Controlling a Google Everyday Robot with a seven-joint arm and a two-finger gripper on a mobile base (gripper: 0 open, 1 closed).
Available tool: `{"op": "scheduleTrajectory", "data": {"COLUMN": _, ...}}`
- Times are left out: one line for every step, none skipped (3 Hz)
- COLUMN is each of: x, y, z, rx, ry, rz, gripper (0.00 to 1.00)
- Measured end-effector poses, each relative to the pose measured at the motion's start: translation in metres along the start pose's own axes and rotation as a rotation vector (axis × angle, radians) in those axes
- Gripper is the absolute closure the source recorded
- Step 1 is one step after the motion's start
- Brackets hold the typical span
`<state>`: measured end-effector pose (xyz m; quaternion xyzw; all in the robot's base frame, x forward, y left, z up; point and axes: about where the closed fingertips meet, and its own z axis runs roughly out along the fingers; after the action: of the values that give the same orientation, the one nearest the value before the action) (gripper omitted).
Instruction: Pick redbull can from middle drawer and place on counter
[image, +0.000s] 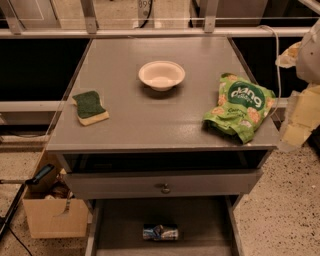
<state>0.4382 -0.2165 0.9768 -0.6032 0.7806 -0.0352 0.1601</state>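
Camera view puts my hand (299, 119) at the far right, just off the right edge of the desk (150, 120) and close beside the green snack bag (239, 106). I cannot tell whether the hand is released or clenched. The redbull can (160, 232) lies well below my hand and off to its left, on the dark floor of the pulled-out middle drawer (205, 220), under the shut drawer front with the round knob (165, 188). The can is on its side, its long axis running left to right, parallel to that front. Judging from this, I must drop past the desk edge, swing left, and close across the can's short width from above. The pick is not yet begun.
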Motion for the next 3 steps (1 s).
{"op": "scheduleTrajectory", "data": {"x": 0.000, "y": 0.000, "z": 0.000, "rx": 0.000, "ry": 0.000, "rz": 0.000, "gripper": 0.00}}
{"op": "scheduleTrajectory", "data": {"x": 0.006, "y": 0.000, "z": 0.005, "rx": 0.001, "ry": -0.020, "rz": 0.034, "gripper": 0.00}}
{"op": "scheduleTrajectory", "data": {"x": 0.022, "y": 0.012, "z": 0.029, "rx": -0.030, "ry": -0.081, "rz": 0.072, "gripper": 0.00}}
